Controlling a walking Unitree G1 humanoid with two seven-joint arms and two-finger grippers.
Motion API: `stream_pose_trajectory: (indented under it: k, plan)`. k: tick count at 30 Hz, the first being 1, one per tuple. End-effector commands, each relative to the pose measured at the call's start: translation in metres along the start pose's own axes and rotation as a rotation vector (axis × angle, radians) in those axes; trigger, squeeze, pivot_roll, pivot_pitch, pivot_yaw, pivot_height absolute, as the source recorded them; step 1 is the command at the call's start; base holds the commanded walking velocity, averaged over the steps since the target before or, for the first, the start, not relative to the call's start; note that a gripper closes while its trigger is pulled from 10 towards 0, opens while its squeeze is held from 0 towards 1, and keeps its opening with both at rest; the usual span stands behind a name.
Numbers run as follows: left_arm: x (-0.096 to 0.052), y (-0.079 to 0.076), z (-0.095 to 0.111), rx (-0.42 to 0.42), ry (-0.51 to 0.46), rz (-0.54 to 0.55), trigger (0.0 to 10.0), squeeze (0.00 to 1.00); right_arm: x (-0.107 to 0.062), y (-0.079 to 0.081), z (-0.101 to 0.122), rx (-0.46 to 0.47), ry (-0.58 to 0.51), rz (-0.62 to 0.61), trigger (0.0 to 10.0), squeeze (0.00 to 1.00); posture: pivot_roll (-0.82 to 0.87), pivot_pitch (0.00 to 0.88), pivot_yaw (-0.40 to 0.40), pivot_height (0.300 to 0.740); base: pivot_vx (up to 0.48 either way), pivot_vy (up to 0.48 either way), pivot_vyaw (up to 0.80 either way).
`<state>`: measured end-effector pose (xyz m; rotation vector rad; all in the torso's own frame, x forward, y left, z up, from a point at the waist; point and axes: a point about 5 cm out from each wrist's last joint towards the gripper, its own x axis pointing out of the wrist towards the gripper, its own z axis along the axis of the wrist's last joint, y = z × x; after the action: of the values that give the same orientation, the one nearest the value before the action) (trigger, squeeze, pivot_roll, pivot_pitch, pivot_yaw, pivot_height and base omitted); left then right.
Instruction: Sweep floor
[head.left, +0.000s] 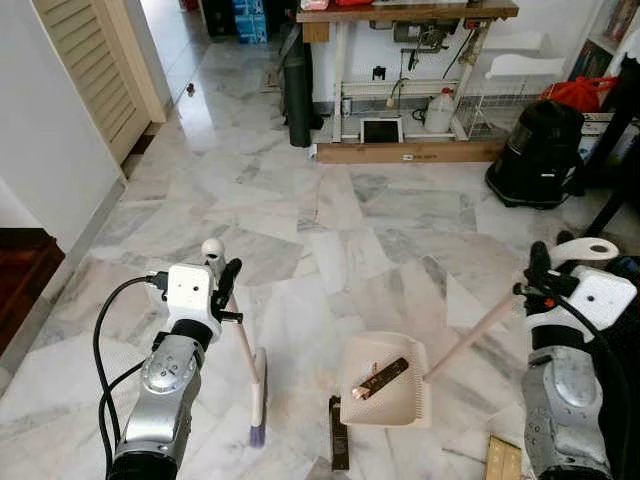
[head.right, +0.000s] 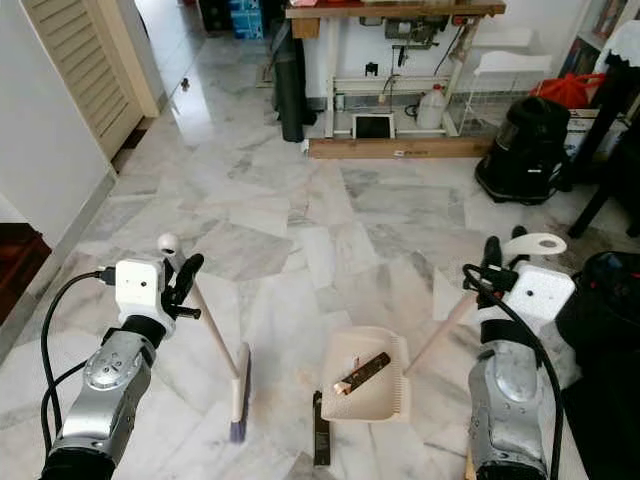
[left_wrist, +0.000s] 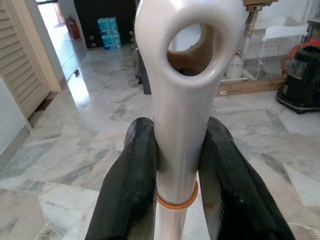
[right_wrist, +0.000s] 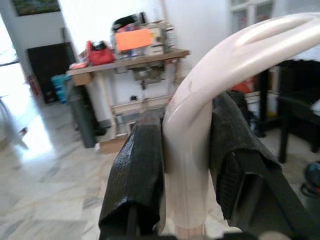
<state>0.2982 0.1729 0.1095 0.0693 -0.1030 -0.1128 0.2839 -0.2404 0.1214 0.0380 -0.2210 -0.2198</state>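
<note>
My left gripper (head.left: 228, 286) is shut on the cream handle of a small broom (head.left: 246, 350), just below its hanging loop (left_wrist: 191, 45). The broom slants down to its purple bristles (head.left: 257, 434) on the marble floor. My right gripper (head.left: 540, 277) is shut on the curved top of the long handle (right_wrist: 200, 110) of a cream dustpan (head.left: 400, 408), which rests on the floor between my arms. A brown stick-like scrap (head.left: 381, 378) lies in the pan. A dark strip (head.left: 339, 436) lies on the floor just beside the pan's open side, to the right of the bristles.
A tan flat piece (head.left: 503, 459) lies by my right arm. A black vacuum cleaner (head.left: 541, 152) stands at the right. At the back are a work table (head.left: 405, 13), a wooden plank (head.left: 410, 152) and a black roll (head.left: 298, 95). A wall and dark step (head.left: 20, 272) run along the left.
</note>
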Motion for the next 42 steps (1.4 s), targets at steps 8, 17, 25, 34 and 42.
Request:
stream_pose_trajectory:
  k: [8, 17, 25, 34, 42]
  plan:
    - [-0.007, 0.008, 0.006, 0.007, -0.054, 0.054, 10.0, 0.0, -0.002, 0.023, 0.008, 0.02, -0.029, 0.105, 10.0, 0.0, -0.02, 0.0, 0.007, 0.74, 0.0, 0.0, 0.0]
    - [-0.002, 0.013, 0.008, 0.011, -0.069, 0.072, 10.0, 0.0, 0.003, 0.02, 0.014, 0.041, -0.041, 0.073, 10.0, 0.0, -0.04, 0.0, 0.019, 0.74, 0.0, 0.0, 0.0]
    - [-0.002, 0.008, 0.007, 0.005, -0.064, 0.07, 10.0, 0.0, 0.006, 0.019, 0.014, 0.028, -0.037, 0.063, 10.0, 0.0, -0.03, 0.0, 0.013, 0.74, 0.0, 0.0, 0.33]
    - [0.001, 0.01, 0.009, 0.014, -0.065, 0.079, 10.0, 0.0, 0.013, 0.022, 0.017, 0.056, -0.038, 0.045, 10.0, 0.0, -0.03, 0.0, 0.009, 0.74, 0.0, 0.0, 0.79]
    - [-0.001, 0.007, 0.01, 0.016, -0.065, 0.084, 10.0, 0.0, 0.016, 0.017, 0.019, 0.052, -0.039, 0.021, 10.0, 0.0, -0.02, 0.0, 0.008, 0.74, 0.0, 0.0, 0.8]
